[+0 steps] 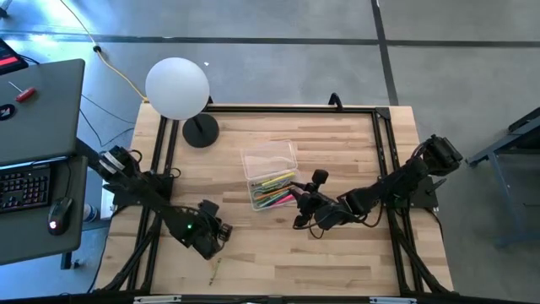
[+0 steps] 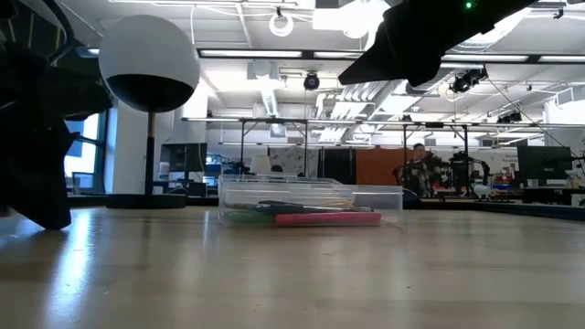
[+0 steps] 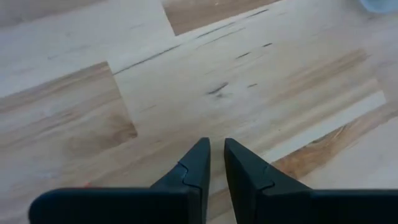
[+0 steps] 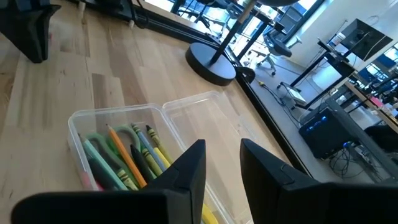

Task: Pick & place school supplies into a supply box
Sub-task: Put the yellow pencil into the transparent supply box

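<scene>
Now supply box (image 1: 271,175) of pencils (image 4: 127,158) just beside empty, slightly parted right tool (image 1: 305,211).

— Where's the small clear plastic supply box (image 1: 270,175)?

— Mid-table, hinged lid (image 4: 208,118) flat open beside it — orange, green and yellow pencils and pens (image 4: 127,162) lie inside.

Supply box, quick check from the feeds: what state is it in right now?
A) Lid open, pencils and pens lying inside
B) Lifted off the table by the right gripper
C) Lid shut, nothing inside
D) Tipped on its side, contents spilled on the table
A. The supply box sits flat on the table with its clear lid folded open beside it, and the pencils and pens lie inside; the right gripper holds nothing.
</scene>
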{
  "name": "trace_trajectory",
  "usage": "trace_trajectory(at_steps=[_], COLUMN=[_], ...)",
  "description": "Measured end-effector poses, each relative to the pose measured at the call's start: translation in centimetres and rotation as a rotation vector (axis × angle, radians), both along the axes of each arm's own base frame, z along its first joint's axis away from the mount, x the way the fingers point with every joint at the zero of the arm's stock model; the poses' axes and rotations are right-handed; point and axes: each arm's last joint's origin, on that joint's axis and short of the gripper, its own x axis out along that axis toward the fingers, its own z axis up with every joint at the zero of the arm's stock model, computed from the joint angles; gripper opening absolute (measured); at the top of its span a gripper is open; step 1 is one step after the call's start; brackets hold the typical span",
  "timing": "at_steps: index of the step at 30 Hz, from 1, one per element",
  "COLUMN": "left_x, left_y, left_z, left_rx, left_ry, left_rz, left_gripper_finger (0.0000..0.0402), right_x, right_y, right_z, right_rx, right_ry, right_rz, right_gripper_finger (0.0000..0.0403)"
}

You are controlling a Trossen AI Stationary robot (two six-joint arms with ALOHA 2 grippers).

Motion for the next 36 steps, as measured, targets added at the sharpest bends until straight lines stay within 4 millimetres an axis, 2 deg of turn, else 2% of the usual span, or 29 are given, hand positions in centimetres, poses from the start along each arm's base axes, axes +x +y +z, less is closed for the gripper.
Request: trace_trajectory(at_steps=[2, 4, 8, 10, 12, 15, 24, 27, 30, 36], left_x=[0.3, 0.7, 0.6, 1.1, 1.2, 1.2, 0.8, 0.9, 1.1, 1.0], left_y=[-0.3, -0.5, -1.2, -2.0, -2.2, -2.7, -3.5, -3.7, -3.7, -3.6], left_z=[1.1, 3.2, 7.1, 8.6, 9.0, 8.6, 2.9, 2.3, 2.2, 2.3], left_rx=[0.054, 0.104, 0.047, 0.000, -0.017, -0.060, -0.020, 0.006, 0.037, 0.054], left_ry=[0.018, 0.074, 0.227, 0.167, 0.145, 0.168, 0.418, 0.403, 0.346, 0.348], left_rz=[-0.018, -0.042, 0.074, 0.118, 0.144, 0.166, 0.308, 0.317, 0.318, 0.331], left_gripper_finger=[0.0083, 0.0083, 0.0083, 0.0083, 0.0083, 0.0083, 0.0083, 0.0083, 0.0083, 0.0083], right_x=[0.0, 0.0, 0.1, 0.2, 0.2, 0.2, 0.3, 0.3, 0.3, 0.3], right_y=[0.0, -0.1, -0.3, -0.3, -0.4, -0.4, -0.3, -0.3, -0.3, -0.3], right_z=[0.0, 0.0, 0.0, 0.0, 0.0, 0.0, -0.1, -0.1, -0.1, -0.1], right_rx=[-0.004, -0.005, 0.005, 0.015, 0.022, 0.037, 0.067, 0.079, 0.085, 0.084], right_ry=[0.000, 0.001, -0.004, -0.004, -0.001, -0.006, 0.005, -0.003, -0.002, 0.000], right_rz=[-0.003, -0.007, -0.007, -0.001, 0.005, 0.006, 0.051, 0.046, 0.053, 0.057], right_gripper_finger=[0.0078, 0.0078, 0.0078, 0.0078, 0.0078, 0.0078, 0.0078, 0.0078, 0.0078, 0.0078])
